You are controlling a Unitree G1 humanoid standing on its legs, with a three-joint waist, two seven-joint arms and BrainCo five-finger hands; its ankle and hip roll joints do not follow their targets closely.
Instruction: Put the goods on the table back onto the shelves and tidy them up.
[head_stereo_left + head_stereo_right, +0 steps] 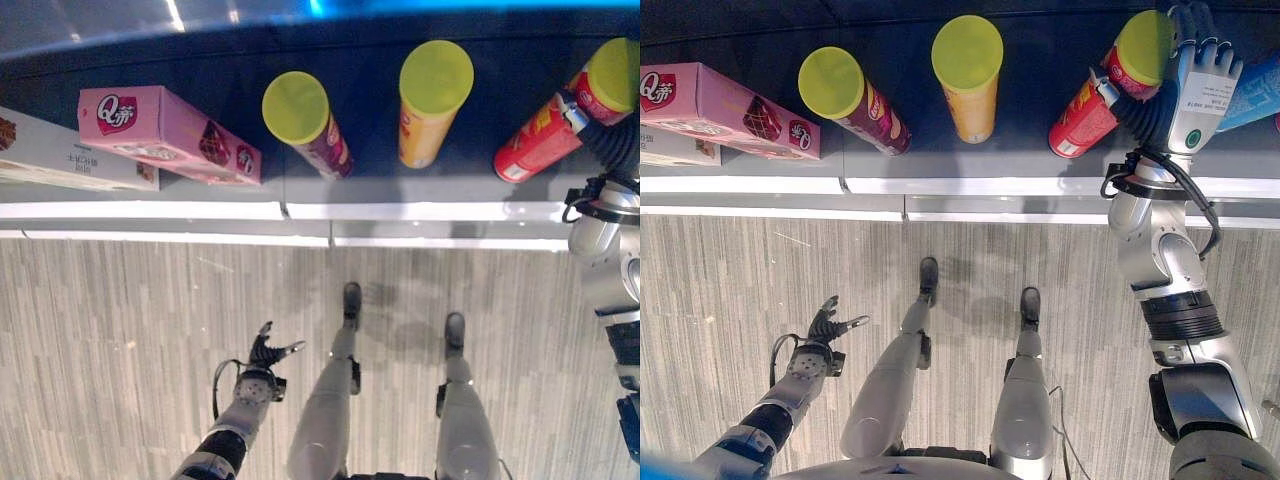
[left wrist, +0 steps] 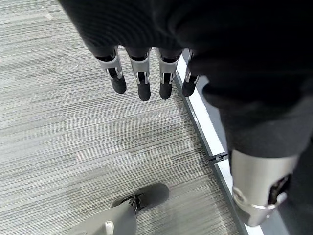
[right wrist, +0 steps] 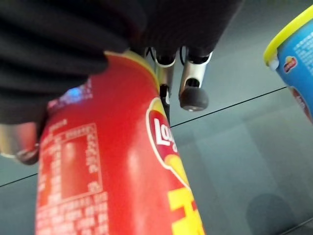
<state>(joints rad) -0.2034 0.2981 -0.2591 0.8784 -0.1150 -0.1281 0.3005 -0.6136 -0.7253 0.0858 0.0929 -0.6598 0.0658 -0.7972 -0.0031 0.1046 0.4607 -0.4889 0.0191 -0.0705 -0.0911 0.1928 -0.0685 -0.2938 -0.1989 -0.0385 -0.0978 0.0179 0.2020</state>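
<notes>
Right eye view: my right hand (image 1: 1202,90) has its fingers (image 3: 193,85) wrapped round the red can (image 1: 1110,85) near the shelf (image 1: 1040,165) edge's right end, beside a blue can (image 1: 1252,92). My left hand (image 1: 826,326) hangs over the floor (image 1: 740,290), fingers loosely spread, holding nothing.

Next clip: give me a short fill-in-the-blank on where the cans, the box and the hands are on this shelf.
1. The right hand is at the can whose body is ____.
2. The lids of the purple can, the orange can and the red can are all ____.
3. The pink box lies on the shelf beside the ____ can.
4. The left hand hangs over the floor holding ____.

Missing words: red; yellow; purple; nothing
</notes>
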